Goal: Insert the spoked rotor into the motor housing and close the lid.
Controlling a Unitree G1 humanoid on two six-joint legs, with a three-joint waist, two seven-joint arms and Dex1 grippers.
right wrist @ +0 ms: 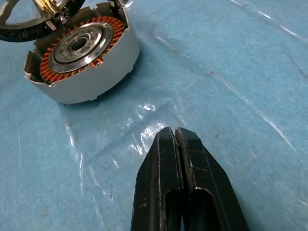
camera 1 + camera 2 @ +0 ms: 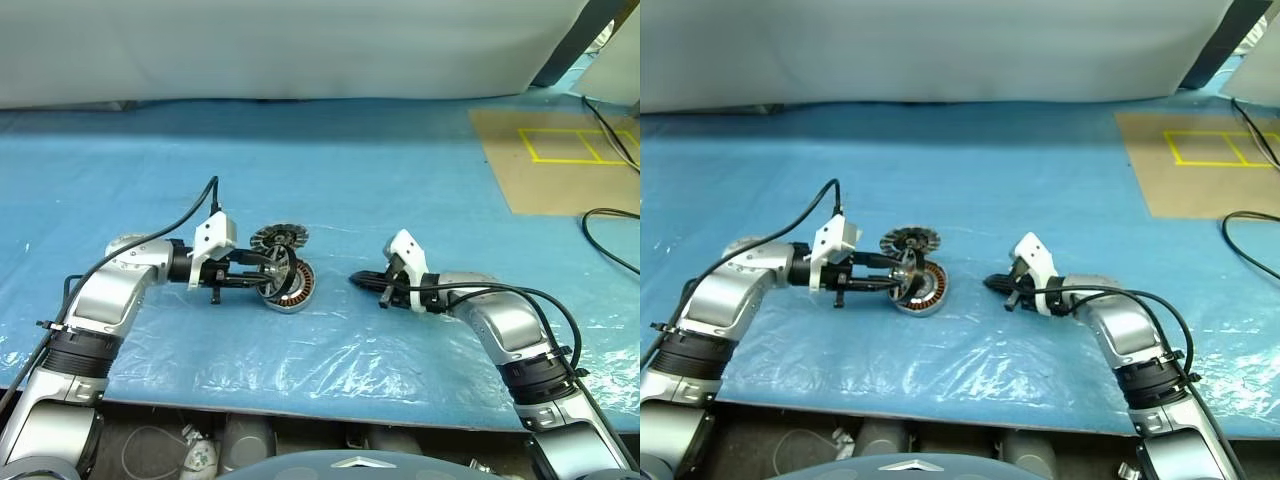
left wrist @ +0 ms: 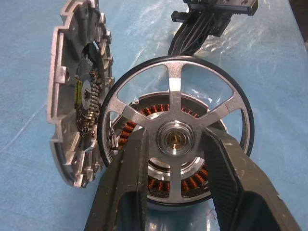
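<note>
My left gripper (image 2: 268, 281) is shut on the hub of the spoked rotor (image 3: 175, 84), a thin wheel with a dark rim and silver spokes. It holds the rotor upright, just in front of the open face of the motor housing (image 1: 82, 57). The housing is a silver puck with copper windings around its hub and rests on the blue sheet. Just behind the housing the lid (image 2: 279, 238) leans on its edge, its inner face toward the rotor. To the right of the housing my right gripper (image 2: 356, 279) lies low over the sheet, shut and empty, pointing at the housing.
Crinkled clear film (image 2: 330, 350) covers the blue sheet near the front edge. A cardboard panel with yellow tape (image 2: 560, 160) lies at the back right, with a black cable (image 2: 610, 230) beside it. A white backdrop closes the far side.
</note>
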